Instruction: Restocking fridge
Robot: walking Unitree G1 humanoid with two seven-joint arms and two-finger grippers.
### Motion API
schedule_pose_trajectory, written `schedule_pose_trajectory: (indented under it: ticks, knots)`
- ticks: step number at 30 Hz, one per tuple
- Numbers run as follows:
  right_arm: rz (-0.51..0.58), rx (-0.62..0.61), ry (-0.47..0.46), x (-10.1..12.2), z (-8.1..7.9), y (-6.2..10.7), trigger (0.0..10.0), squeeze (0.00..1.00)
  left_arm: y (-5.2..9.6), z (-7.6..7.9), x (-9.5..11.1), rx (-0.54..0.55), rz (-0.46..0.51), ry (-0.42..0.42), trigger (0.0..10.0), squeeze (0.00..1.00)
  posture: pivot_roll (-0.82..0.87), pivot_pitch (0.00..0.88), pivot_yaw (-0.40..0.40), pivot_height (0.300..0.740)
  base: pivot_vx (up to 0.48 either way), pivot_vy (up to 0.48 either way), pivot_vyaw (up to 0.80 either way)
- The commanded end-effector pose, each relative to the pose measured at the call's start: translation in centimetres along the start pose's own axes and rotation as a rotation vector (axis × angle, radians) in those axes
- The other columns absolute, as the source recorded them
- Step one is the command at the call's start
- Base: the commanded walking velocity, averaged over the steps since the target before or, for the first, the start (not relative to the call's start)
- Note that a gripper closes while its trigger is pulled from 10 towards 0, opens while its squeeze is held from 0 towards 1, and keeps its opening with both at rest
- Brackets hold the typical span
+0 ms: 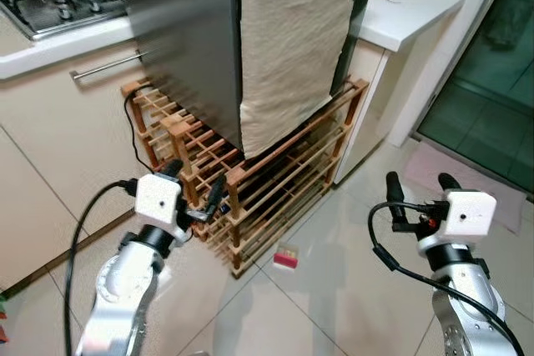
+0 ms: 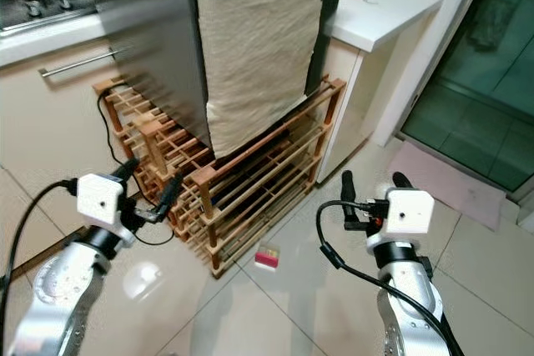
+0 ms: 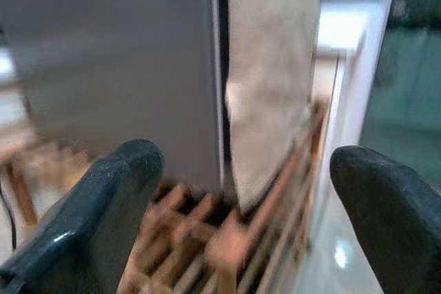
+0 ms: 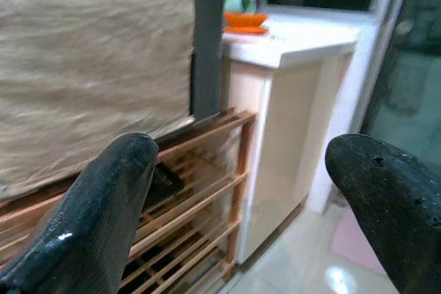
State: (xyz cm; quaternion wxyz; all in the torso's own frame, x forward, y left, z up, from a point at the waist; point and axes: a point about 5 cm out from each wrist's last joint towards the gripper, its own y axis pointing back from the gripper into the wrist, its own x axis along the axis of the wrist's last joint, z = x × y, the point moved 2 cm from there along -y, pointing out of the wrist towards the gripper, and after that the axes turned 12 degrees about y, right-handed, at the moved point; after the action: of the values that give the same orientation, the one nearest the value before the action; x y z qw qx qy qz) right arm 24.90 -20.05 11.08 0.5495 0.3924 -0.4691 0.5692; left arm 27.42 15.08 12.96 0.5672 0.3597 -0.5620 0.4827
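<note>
A tall dark grey fridge [image 1: 183, 31] stands shut on a wooden slatted rack [image 1: 250, 177], with a beige cloth [image 1: 292, 39] hanging down its front. My left gripper [image 1: 193, 186] is open low at the rack's near left corner, empty. My right gripper [image 1: 421, 186] is open and empty over the tiled floor, right of the rack. The left wrist view looks between its fingers [image 3: 103, 204] at the fridge side [image 3: 117, 67] and cloth [image 3: 272, 80]. In the right wrist view the cloth [image 4: 89, 67] and rack [image 4: 200, 191] lie ahead.
A small red and white box [image 1: 286, 258] lies on the floor tiles before the rack. A gas hob [image 1: 58, 2] sits on the counter at left. A white counter [image 1: 409, 6] with an orange dish [image 4: 246, 20] stands right of the fridge. A glass door [image 1: 492, 81] is far right.
</note>
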Motion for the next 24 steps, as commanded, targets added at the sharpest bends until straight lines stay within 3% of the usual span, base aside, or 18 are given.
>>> schedule_pose_trajectory:
  ticks: [1,5,12,20,24]
  knots:
    - [0.015,-0.082,0.039,0.3,0.8,-0.3,10.0,0.0,-0.6,-0.1,1.5,0.038,0.061,-0.033,10.0,0.0,-0.02,0.0,-0.014,0.74,0.27,0.0,0.0]
    - [0.003,-0.129,0.037,0.1,1.0,-0.6,10.0,0.0,-0.7,-0.1,1.5,0.071,0.075,-0.022,10.0,0.0,-0.02,0.0,-0.014,0.74,0.465,0.0,0.0]
    - [-0.015,-0.144,0.034,-0.4,0.9,-1.1,10.0,0.0,-1.7,1.3,1.3,0.052,0.068,-0.002,10.0,0.0,-0.02,0.0,-0.025,0.74,0.475,0.0,0.0]
    - [-0.002,-0.146,0.051,-0.2,1.2,-1.6,10.0,0.0,-2.0,1.0,1.8,0.096,0.097,0.018,10.0,0.0,-0.03,0.0,-0.027,0.74,0.465,0.0,0.0]
    - [0.002,-0.135,0.059,-0.1,1.3,-1.8,10.0,0.0,-2.2,1.0,2.0,0.109,0.102,0.011,10.0,0.0,-0.03,0.0,-0.037,0.74,0.375,0.3,0.0]
